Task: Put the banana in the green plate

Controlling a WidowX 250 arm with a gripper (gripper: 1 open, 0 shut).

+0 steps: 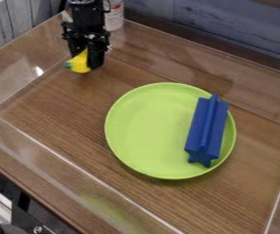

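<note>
The small yellow banana (78,63) sits between the black fingers of my gripper (86,61) at the back left of the wooden table. The gripper points straight down and is shut on the banana, holding it a little above the tabletop. Most of the banana is hidden by the fingers; only its yellow left side with a dark tip shows. The green plate (143,132) lies right of centre, well apart from the gripper, toward the front right of it.
A long blue ridged block (206,128) lies across the right part of the plate, reaching its rim. Clear plastic walls (15,69) fence the table on the left and front. A dark panel runs along the back right.
</note>
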